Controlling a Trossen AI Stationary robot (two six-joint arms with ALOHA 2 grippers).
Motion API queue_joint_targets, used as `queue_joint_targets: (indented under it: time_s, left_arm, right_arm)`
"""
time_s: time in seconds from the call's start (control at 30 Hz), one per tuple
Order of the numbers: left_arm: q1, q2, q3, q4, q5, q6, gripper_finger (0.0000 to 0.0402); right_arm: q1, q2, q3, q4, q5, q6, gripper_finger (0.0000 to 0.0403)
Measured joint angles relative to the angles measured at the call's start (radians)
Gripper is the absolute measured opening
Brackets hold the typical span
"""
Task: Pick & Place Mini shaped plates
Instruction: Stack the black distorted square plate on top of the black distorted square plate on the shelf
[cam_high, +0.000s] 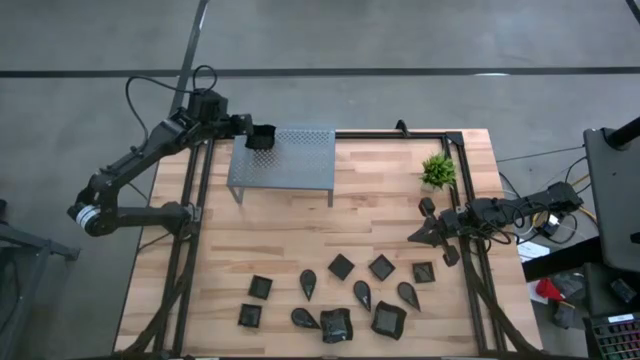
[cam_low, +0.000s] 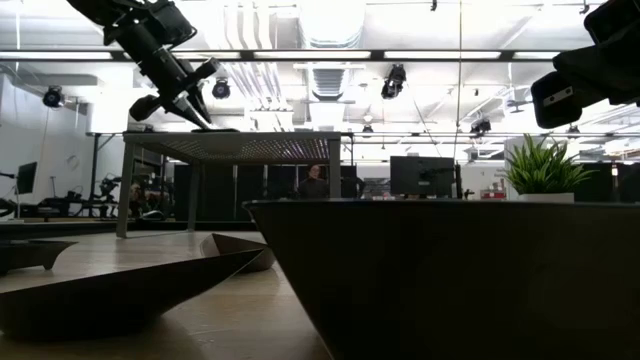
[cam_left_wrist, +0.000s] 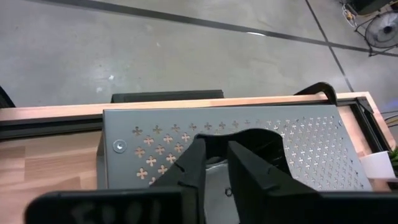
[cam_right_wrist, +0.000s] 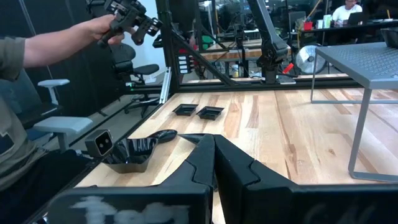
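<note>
My left gripper (cam_high: 258, 135) is at the far left corner of the grey perforated stand (cam_high: 285, 158), opening to release one black mini shaped plate (cam_left_wrist: 261, 142). In the low view its fingers (cam_low: 196, 118) slant down to the stand's top. Several other black plates (cam_high: 340, 295), square, diamond and teardrop-shaped, lie flat on the near part of the wooden table. My right gripper (cam_high: 425, 232) is shut and hovers above the table near its right edge, level with the plant, touching nothing; the right wrist view (cam_right_wrist: 214, 149) shows its fingers closed. My left gripper is letting go of the plate's rim (cam_left_wrist: 219, 142) with its two fingers (cam_left_wrist: 193, 163), coming from above and slanting down from the table's left. The plate's body lies beyond the fingertips, on or just over the stand's top; the fingers hide the exact spot of contact.
A small green plant (cam_high: 437, 172) stands near the table's far right corner. A black frame rail (cam_high: 400, 133) runs along the table's edges. In the right wrist view a person's arm (cam_right_wrist: 56, 43) holds a device beyond the table's left side.
</note>
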Motion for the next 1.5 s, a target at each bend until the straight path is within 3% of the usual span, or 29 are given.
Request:
queue_joint_targets:
  time_s: [0.13,0.27,0.6,0.9,1.27,1.5]
  left_arm:
    - [0.000,-0.001,0.000,-0.001,0.014,0.011,0.0096]
    - [-0.005,-0.016,0.004,-0.002,0.091,0.013,0.0113]
    - [-0.107,-0.095,-0.001,0.019,0.199,0.037,0.0115]
    - [-0.333,-0.101,-0.001,0.081,0.199,0.038,0.0116]
    - [-0.636,-0.101,-0.003,0.146,0.104,0.090,0.0112]
    - [-0.851,-0.088,-0.086,0.446,0.060,0.093,0.0111]
  right_arm:
    - [0.000,0.000,0.000,0.000,0.000,0.000,0.0008]
    - [0.000,0.000,0.000,0.000,0.000,0.000,0.0008]
    - [0.000,0.000,0.000,0.000,0.000,0.000,0.0008]
    - [0.000,0.000,0.000,0.000,0.000,0.000,0.0008]
    - [0.000,0.000,0.000,0.000,0.000,0.000,0.0008]
    - [0.000,0.000,0.000,0.000,0.000,0.000,0.0008]
